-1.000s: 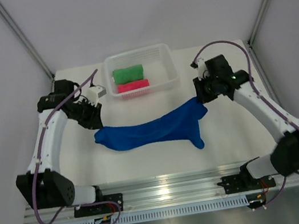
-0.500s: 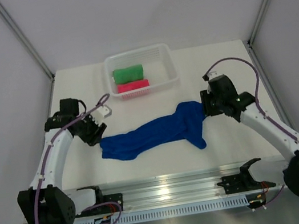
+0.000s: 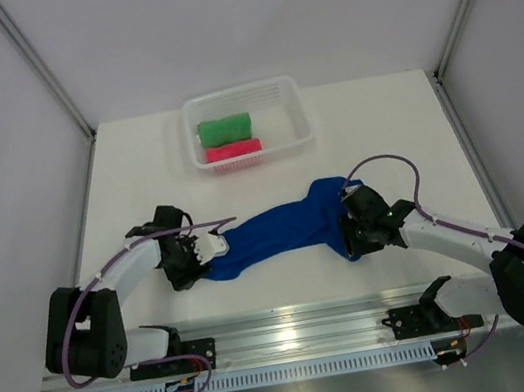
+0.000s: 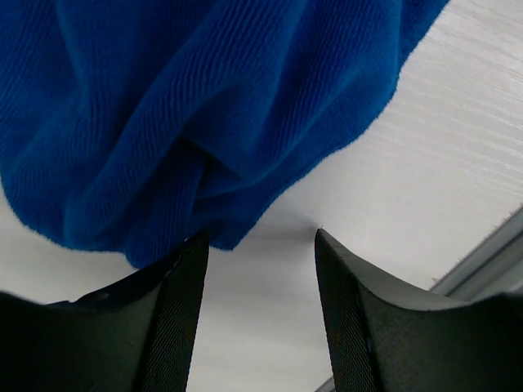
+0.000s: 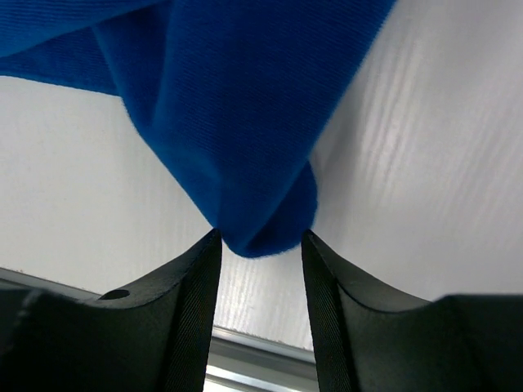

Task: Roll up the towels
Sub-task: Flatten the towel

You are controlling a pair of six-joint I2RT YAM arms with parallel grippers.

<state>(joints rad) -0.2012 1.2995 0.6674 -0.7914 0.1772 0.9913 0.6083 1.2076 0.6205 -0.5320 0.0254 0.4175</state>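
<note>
The royal blue towel [image 3: 279, 234] lies crumpled in a long strip across the near part of the white table [image 3: 137, 177]. My left gripper [image 3: 202, 259] is low at the strip's left end and stands open. In the left wrist view, the towel's edge [image 4: 204, 147] touches the left fingertip [image 4: 196, 249], with bare table between the jaws. My right gripper [image 3: 350, 239] is low at the right end, also open. The towel's corner [image 5: 261, 220] sits just between its fingertips [image 5: 214, 241]. A green towel [image 3: 224, 126] and a pink towel [image 3: 233, 149] lie rolled in the basket.
The white mesh basket [image 3: 295, 119] stands at the back middle of the table. An aluminium rail [image 3: 296, 332] with the arm bases runs along the near edge. Grey walls and slanted frame posts close in both sides.
Both grippers came down and toward the near edge, opened and let go of the blue towel. The towel, earlier stretched between them, now lies slack on the table.
</note>
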